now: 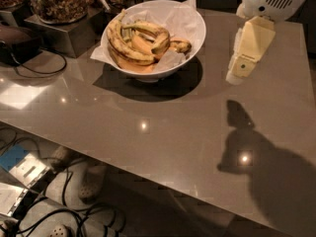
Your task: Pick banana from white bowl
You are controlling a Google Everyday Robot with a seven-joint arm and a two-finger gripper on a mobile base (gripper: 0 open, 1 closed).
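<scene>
The white bowl (190, 31), lined with crumpled white paper, stands at the back of the grey table and holds several bananas. The long, strongly curved banana (117, 42), dull yellow with dark blotches, lies along the bowl's left side; cleaner yellow bananas lie beside it. My gripper (238, 74) is a cream-coloured piece hanging from the white arm at the upper right. It hovers above the table, to the right of the bowl and apart from it, with nothing seen in it.
Glass jars of nuts (57, 1) on a metal stand sit at the back left, beside a dark device with a cable (29, 65). The table's front edge (123, 169) runs diagonally; cables and shoes lie on the floor below.
</scene>
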